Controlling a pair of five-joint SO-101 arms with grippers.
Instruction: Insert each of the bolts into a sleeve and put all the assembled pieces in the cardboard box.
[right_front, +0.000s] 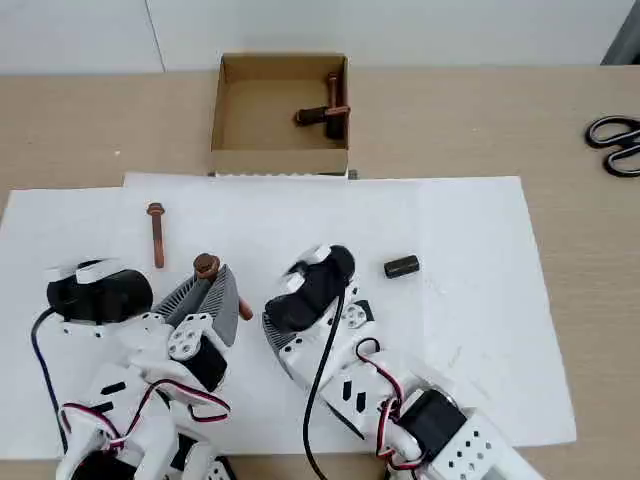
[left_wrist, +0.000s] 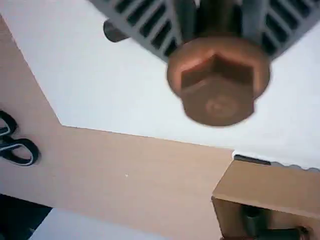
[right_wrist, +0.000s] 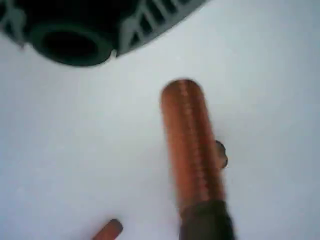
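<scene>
— What is the left end effector (right_front: 208, 281) doing?
— It is clamped on a bolt (right_front: 207, 266), whose threaded end points toward the right end effector (right_wrist: 80, 22).
— And that one?
— It is closed around a black sleeve (right_wrist: 70, 45), just beside the bolt's tip. A loose sleeve (right_front: 401, 267) lies near it.

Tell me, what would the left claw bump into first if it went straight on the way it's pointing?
Probably the front wall of the open brown cardboard box. The left claw, gripping a copper-coloured bolt, points across the white paper sheet towards it; its height is unclear.
</scene>
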